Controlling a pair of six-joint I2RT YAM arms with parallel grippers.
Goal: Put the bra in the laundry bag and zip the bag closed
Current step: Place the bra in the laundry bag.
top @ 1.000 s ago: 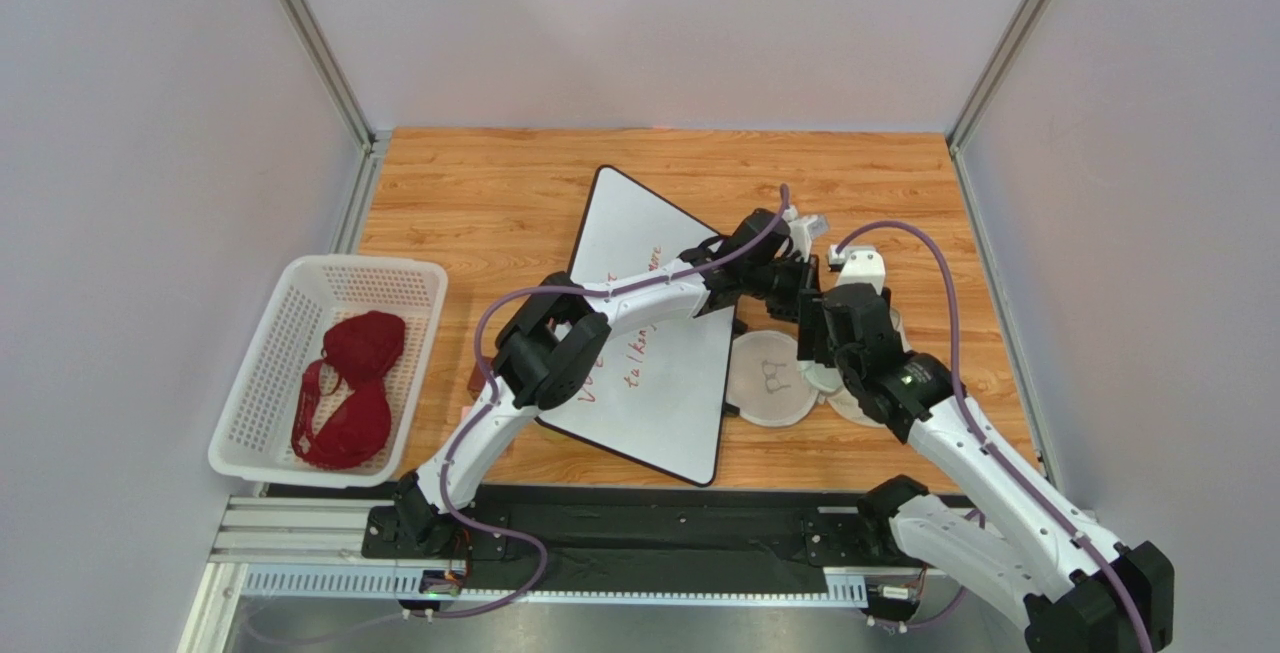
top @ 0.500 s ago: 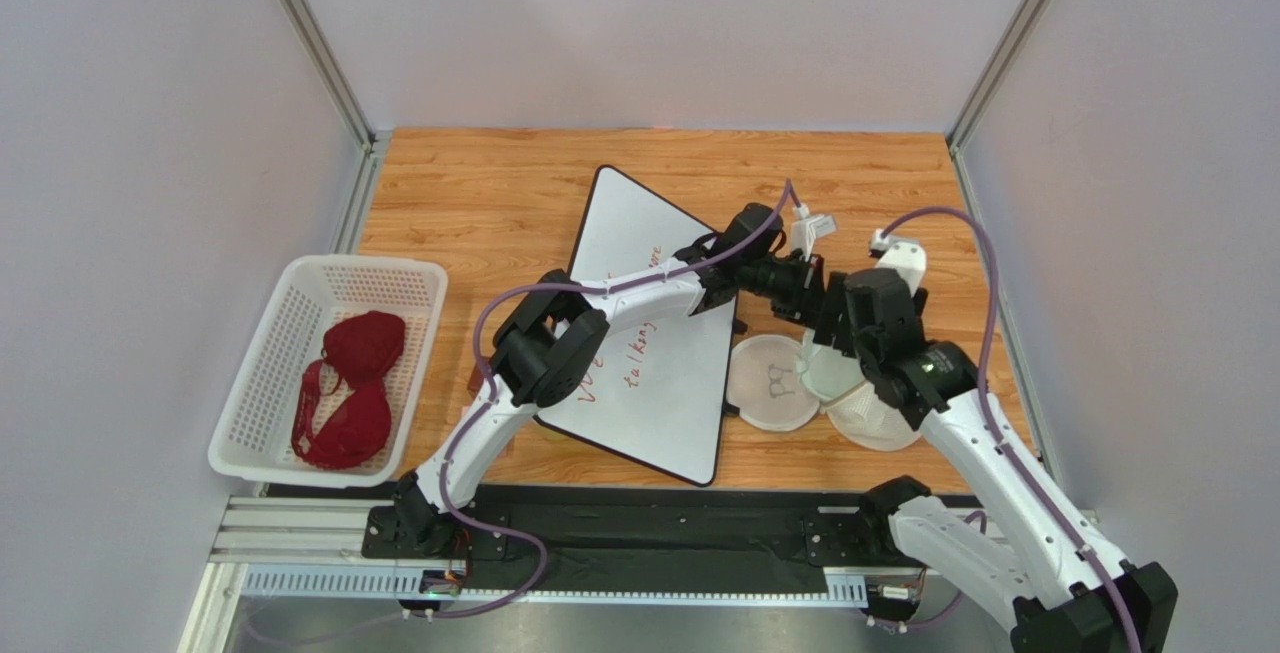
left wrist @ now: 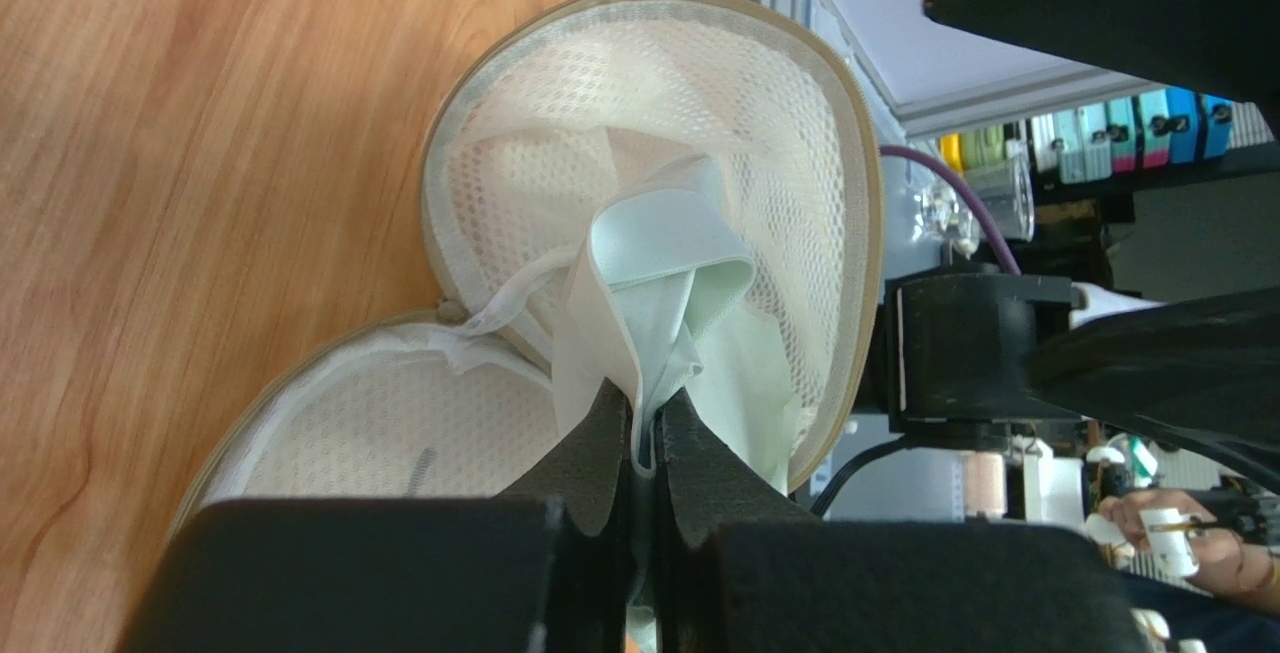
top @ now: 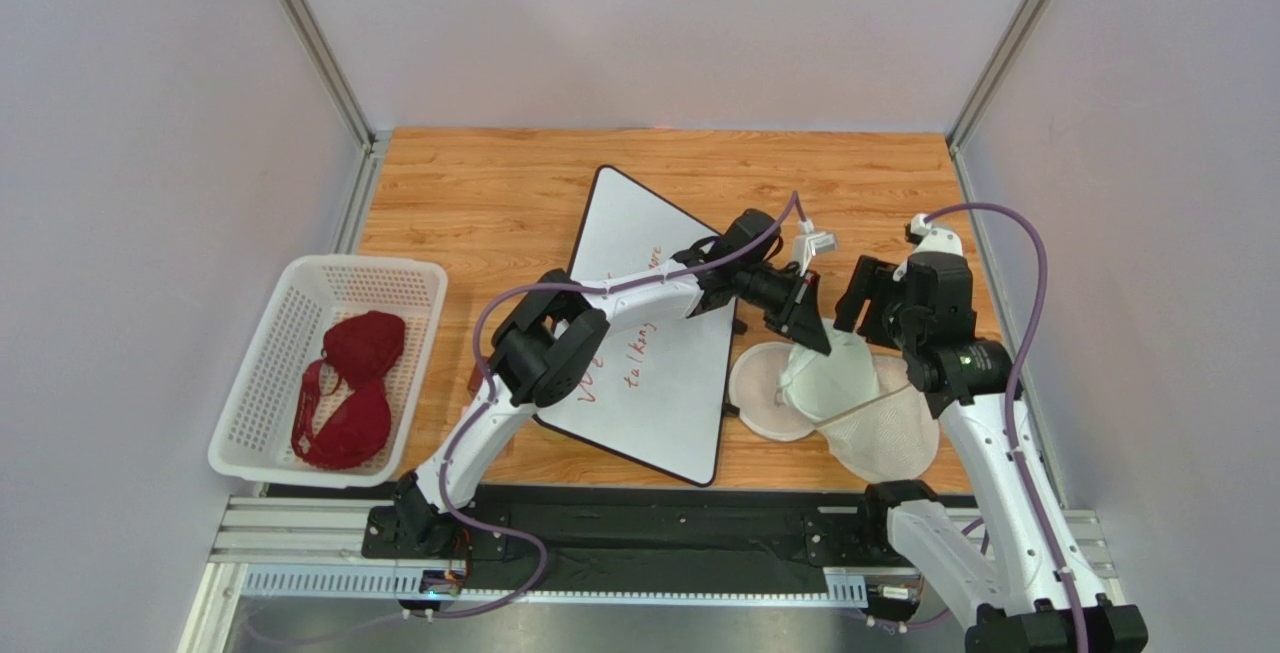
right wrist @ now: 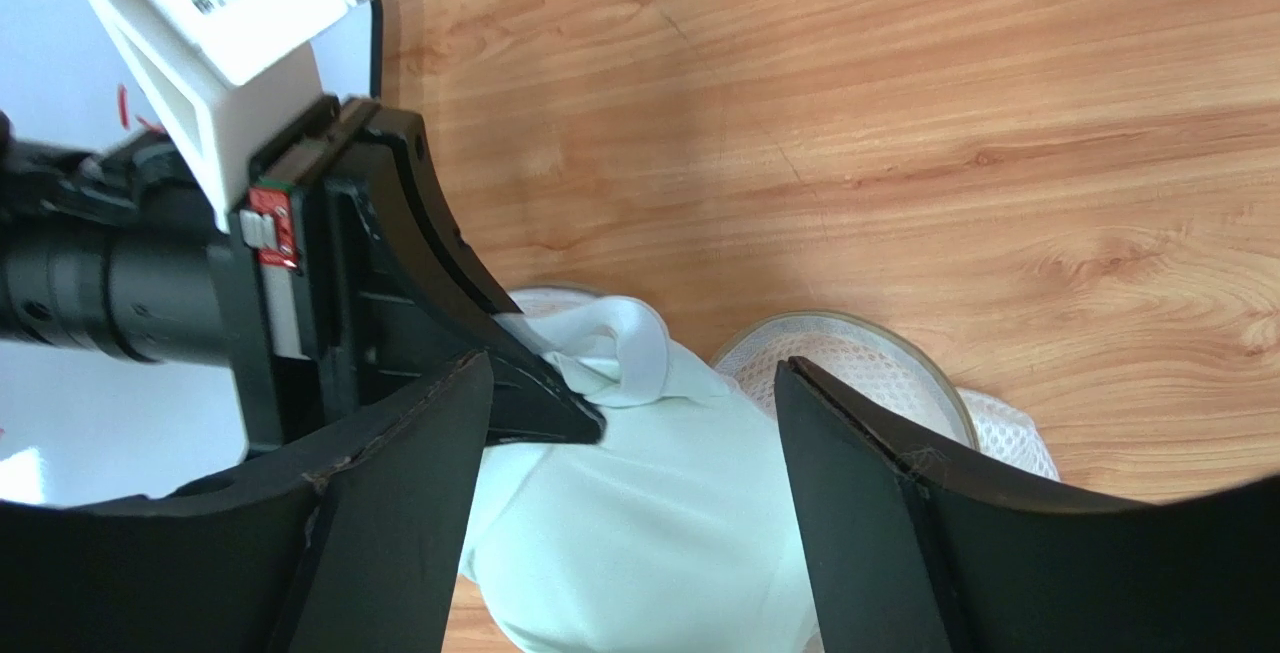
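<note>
Left gripper (left wrist: 639,443): jaws closed on a fold of a pale mint bra. You can see the fold rising from between the black fingertips (left wrist: 594,455), with the bag's white mesh shell spread open behind it on the wooden table (left wrist: 181,158).

Right gripper (right wrist: 631,383): jaws stand wide apart, with nothing clamped. In its wrist view the pale fabric and the tip of the left gripper lie between its fingers. You cannot tell whether either finger touches the fabric.

From overhead you see both grippers meeting above the bag, right of the table's centre. The bag's round lid (top: 759,383) lies flat to the left of the opened mesh body, just beside the edge of a whiteboard (top: 646,353) with red writing. The left arm reaches across that board.

Other bra: dark red, lying in the white perforated basket (top: 263,346) at the table's left edge — well apart from the bag, and neither gripper is touching it.
</note>
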